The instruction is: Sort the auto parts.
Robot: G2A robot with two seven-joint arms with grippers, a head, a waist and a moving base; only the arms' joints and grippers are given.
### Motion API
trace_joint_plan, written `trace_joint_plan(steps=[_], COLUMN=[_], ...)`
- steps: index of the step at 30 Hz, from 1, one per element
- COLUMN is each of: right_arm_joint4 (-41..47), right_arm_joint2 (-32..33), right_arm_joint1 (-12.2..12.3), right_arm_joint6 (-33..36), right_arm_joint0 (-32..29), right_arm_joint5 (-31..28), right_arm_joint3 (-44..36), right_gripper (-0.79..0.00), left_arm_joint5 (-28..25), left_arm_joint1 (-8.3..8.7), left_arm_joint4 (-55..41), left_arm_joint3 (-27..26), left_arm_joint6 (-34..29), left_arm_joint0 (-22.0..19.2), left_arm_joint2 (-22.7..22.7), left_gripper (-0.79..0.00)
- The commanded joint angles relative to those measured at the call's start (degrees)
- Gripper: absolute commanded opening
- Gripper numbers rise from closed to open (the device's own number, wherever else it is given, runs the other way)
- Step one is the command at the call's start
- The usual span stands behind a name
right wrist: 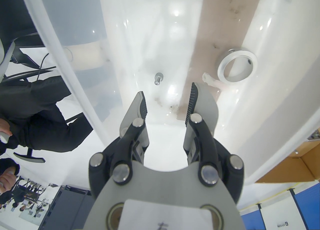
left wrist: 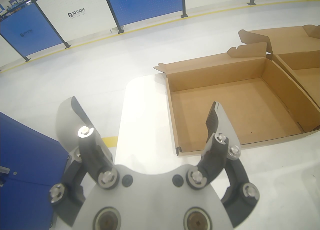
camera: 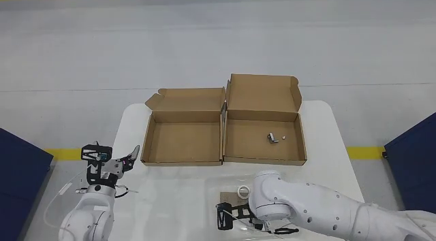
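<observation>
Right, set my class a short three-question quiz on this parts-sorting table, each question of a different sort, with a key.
1. True or false: the left cardboard box holds parts.
2. Fill in: the right gripper has its jaws ____.
3. The metal ring lies in: A the clear tray; B the left cardboard box; C the right gripper.
Key: 1 false; 2 open; 3 A.

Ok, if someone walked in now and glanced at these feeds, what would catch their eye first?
Probably the two open cardboard boxes side by side mid-table: the left box and the right box, which holds a few small parts. Next, the right gripper, open, above a clear tray with a metal ring and a small bolt. The left gripper hangs open near the left box's corner.
</observation>
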Motion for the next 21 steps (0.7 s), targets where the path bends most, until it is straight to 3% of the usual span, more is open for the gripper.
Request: trace_joint_plan(steps=[1, 21], right_arm_joint4=[0.6, 0.6], right_arm_joint2=[-0.9, -2.9], right_arm_joint1=[-0.3, -3.4], right_arm_joint6=[0.0, -0.2], right_arm_joint0=[0.4, 0.2], right_arm_joint5=[0.0, -0.2], right_arm_joint3=[0.7, 6.9], right_gripper=[-0.428, -0.446], left_arm_joint5=[0.0, 0.0], left_arm_joint1=[0.0, 0.0], left_arm_joint4=[0.0, 0.0], left_arm_joint3=[0.0, 0.0], left_arm_joint6=[0.0, 0.0], left_arm_joint0=[0.0, 0.0], left_arm_joint2=[0.0, 0.0], left_gripper=[0.0, 0.0])
